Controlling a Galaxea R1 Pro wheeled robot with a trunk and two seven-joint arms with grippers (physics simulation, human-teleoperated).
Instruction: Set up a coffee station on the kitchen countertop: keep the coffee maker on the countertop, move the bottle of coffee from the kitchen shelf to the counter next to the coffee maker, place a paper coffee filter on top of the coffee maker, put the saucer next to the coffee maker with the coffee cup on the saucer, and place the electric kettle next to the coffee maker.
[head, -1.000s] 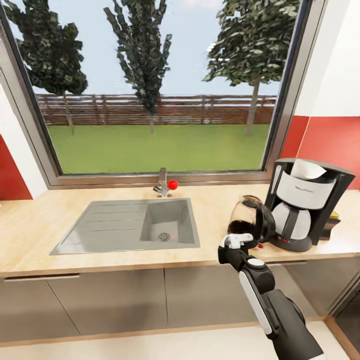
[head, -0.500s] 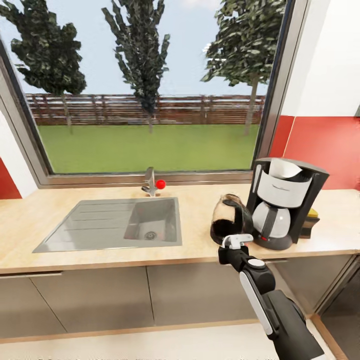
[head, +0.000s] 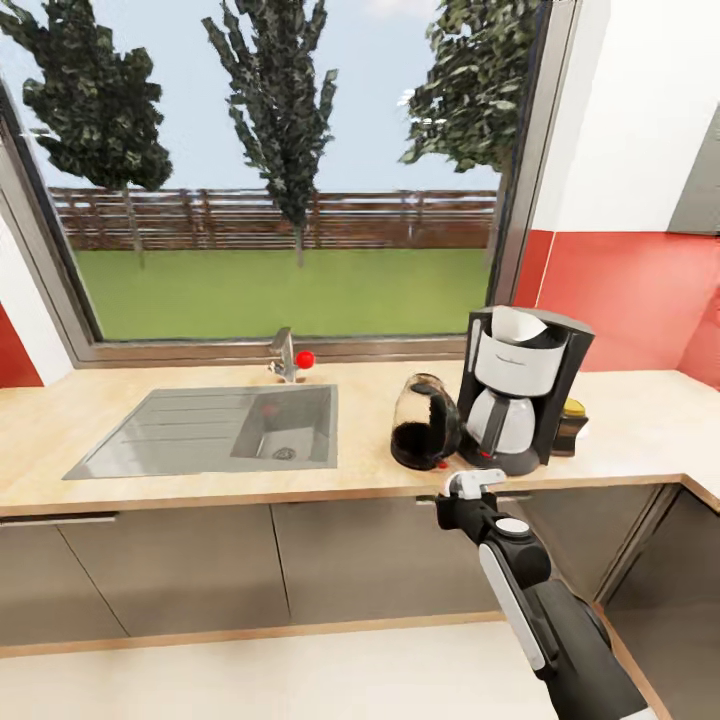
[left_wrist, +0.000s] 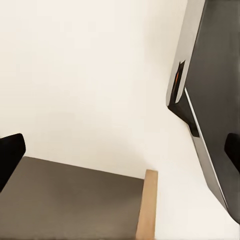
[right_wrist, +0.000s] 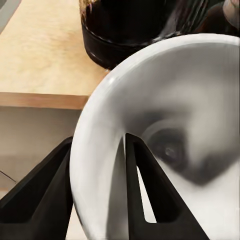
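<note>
Compared with the earlier head view frames, the whole scene sits further left and smaller: the camera has moved, and more of the red wall and the corner of the worktop (head: 640, 425) show at the right. The coffee maker (head: 522, 392), kettle (head: 424, 423) and sink (head: 215, 432) keep their places relative to each other.

The coffee maker stands on the worktop at centre right of the head view, with the white paper filter (head: 520, 327) in its top and the silvery carafe (head: 500, 423) in its bay. The kettle stands just left of it, leaning a little, its lower part dark. The yellow-capped coffee bottle (head: 572, 424) peeks out just behind the machine's right side. The sink basin looks empty apart from its drain.

The right pincer (head: 474, 484) is at lower centre, in front of the worktop edge, clamped on the white coffee cup; in the right wrist view its dark fingers (right_wrist: 145, 195) grip the cup's wall, with the kettle's black base beyond. The left pincer (left_wrist: 120, 155) shows dark fingertips set wide apart over pale floor, holding nothing.
</note>
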